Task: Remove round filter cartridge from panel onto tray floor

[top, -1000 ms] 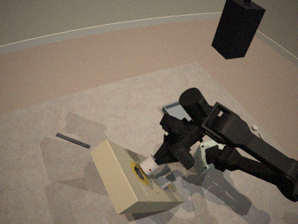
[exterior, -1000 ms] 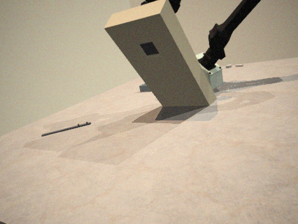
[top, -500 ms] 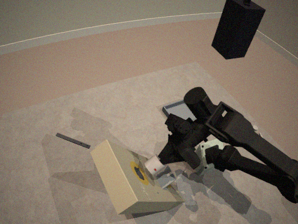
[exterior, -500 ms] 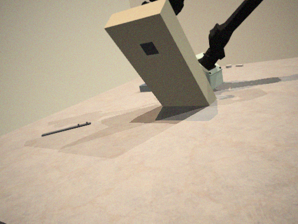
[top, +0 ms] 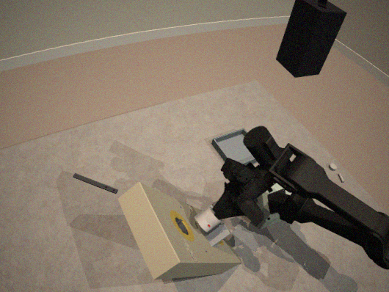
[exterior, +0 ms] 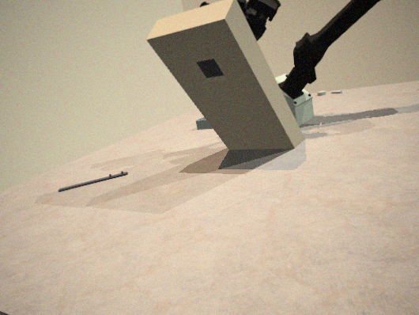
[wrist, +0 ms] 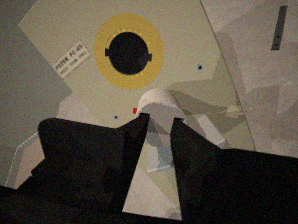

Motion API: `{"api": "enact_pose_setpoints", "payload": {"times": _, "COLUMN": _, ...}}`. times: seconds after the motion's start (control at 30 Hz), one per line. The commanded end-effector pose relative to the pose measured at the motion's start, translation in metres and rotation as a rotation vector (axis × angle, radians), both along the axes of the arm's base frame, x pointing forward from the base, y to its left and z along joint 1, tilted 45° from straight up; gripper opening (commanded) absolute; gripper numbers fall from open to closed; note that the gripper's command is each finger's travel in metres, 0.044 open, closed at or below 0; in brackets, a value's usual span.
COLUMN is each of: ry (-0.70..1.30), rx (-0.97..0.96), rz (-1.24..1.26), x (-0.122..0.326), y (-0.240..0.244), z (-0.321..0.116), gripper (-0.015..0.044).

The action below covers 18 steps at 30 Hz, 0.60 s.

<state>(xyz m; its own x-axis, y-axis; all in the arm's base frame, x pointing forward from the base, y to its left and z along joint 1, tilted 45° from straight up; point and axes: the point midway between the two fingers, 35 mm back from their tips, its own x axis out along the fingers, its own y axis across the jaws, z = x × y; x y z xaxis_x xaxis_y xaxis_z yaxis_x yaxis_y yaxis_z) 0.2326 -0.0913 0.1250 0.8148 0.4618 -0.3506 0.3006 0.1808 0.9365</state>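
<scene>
Filter cartridge [top: 207, 220] [wrist: 161, 104], white and marked with a red spot, is clamped between the fingertips of the black gripper [top: 217, 213] [wrist: 160, 120], out of the service panel [top: 147, 227] [exterior: 237, 87] [wrist: 185, 30] and just off its face. The jaws are closed on the cartridge's near end, one finger to each side. Beside the cartridge, the panel's yellow ring [top: 175, 216] [wrist: 104, 52] surrounds a dark round opening [top: 181, 225] [wrist: 128, 53] with a notch at either side. A printed label [wrist: 71, 59] beginning "FILTER FC-45" is fixed to the tilted panel near the ring. The panel's back, seen in the exterior view, carries a dark square [exterior: 210, 68]. Behind the gripper, the black arm [top: 330, 191] [exterior: 324, 36] reaches in from the right of the top view. A shallow tray [top: 221, 152] [exterior: 203, 124], partly hidden by the arm in the top view, sits well apart from the cartridge. On the far side of the panel from the arm, a dark slim bar [top: 95, 183] [exterior: 92, 182] [wrist: 279, 28] lies on the pale surface. A small white disc [top: 332, 166] [exterior: 321, 93] and a short white piece [top: 341, 177] [exterior: 337, 92] lie near each other beyond the arm.
</scene>
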Motion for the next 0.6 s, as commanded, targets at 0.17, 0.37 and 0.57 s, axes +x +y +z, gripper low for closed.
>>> {"api": "enact_pose_setpoints", "payload": {"times": 0.17, "ry": 0.001, "rx": 0.002, "rz": 0.0, "x": -0.0028, "y": 0.0036, "z": -0.004, "gripper": 0.0105}}
{"api": "enact_pose_setpoints", "payload": {"times": 0.37, "ry": 0.001, "rx": 0.002, "rz": 0.0, "x": -0.0028, "y": 0.0036, "z": -0.004, "gripper": 0.0112}}
{"api": "enact_pose_setpoints", "payload": {"times": 0.57, "ry": -0.007, "rx": -0.002, "rz": -0.001, "x": -0.0056, "y": 0.0068, "z": -0.007, "gripper": 0.0112}}
